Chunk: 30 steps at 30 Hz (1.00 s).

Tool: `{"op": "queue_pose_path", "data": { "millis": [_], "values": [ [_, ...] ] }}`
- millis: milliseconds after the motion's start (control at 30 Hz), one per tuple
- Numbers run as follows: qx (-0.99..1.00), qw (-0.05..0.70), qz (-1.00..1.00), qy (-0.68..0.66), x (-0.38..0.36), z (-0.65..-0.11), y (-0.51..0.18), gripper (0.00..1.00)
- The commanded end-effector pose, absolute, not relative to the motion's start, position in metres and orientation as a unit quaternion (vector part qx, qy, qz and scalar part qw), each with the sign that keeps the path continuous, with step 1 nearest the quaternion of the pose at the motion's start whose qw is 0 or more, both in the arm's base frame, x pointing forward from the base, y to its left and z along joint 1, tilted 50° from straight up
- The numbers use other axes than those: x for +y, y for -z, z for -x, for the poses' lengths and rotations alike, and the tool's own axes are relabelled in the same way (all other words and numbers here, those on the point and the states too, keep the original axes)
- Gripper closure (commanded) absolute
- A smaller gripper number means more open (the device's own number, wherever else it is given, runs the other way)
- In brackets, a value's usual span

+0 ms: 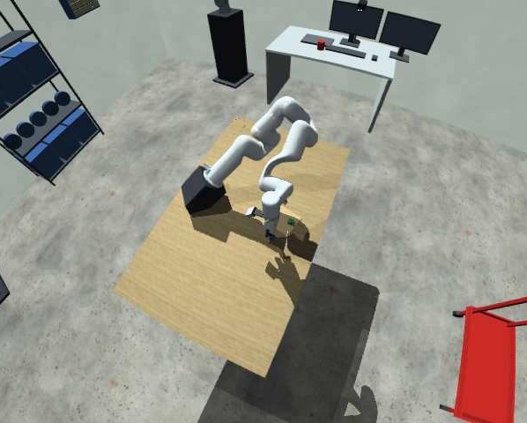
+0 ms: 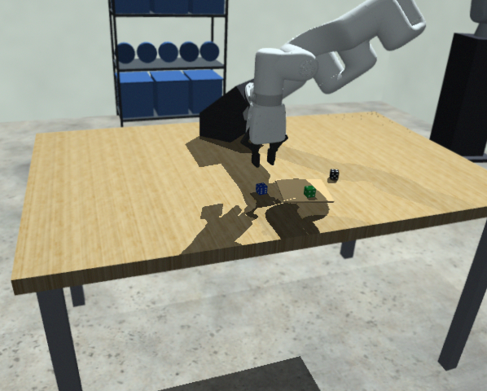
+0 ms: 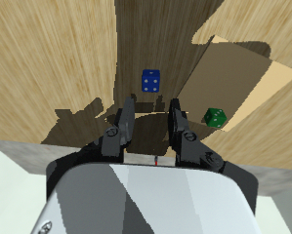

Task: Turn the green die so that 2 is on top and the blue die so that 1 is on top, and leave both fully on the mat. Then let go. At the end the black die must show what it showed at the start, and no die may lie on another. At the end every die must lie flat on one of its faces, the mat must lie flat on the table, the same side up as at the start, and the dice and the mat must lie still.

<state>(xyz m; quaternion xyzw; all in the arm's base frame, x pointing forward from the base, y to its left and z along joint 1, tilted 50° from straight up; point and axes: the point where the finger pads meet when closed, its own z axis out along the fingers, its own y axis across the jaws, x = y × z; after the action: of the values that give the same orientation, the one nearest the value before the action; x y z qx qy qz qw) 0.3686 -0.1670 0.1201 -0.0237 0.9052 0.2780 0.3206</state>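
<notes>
The green die (image 1: pixel 291 221) (image 2: pixel 309 191) (image 3: pixel 215 117) is set on the tan mat (image 1: pixel 295 217) (image 2: pixel 291 186) (image 3: pixel 224 73), near one of its edges. The blue die (image 1: pixel 271 237) (image 2: pixel 261 188) (image 3: pixel 150 81) is placed off the mat, just beside it on the wooden table (image 1: pixel 200 282) (image 2: pixel 129 202) (image 3: pixel 53 49); four dots are shown on one of its faces in the wrist view and a single dot on the face next to that one. The black die (image 2: pixel 334 173) is seen on the table beyond the mat, also off it. Both the blue die and most of the mat are covered by shadow. Above the table, directly over the blue die, the gripper (image 1: pixel 269 233) (image 2: pixel 263 163) (image 3: pixel 151 107) is held pointing down, its fingers parted partway, with nothing gripped and no die touched. It is carried by the white arm (image 1: pixel 295 141) (image 2: pixel 340 33), which is mounted on a black base (image 1: pixel 193 193) (image 2: pixel 214 121).
</notes>
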Motion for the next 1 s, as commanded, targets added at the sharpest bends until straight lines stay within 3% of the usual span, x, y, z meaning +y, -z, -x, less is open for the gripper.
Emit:
{"op": "queue_pose_path", "data": {
  "millis": [0, 967],
  "values": [
    [0.905, 0.321, 0.024, -0.277, -0.168, -0.369, -0.121, 0.58],
    [0.905, 0.321, 0.024, -0.277, -0.158, -0.381, -0.108, 0.58]
  ]
}}
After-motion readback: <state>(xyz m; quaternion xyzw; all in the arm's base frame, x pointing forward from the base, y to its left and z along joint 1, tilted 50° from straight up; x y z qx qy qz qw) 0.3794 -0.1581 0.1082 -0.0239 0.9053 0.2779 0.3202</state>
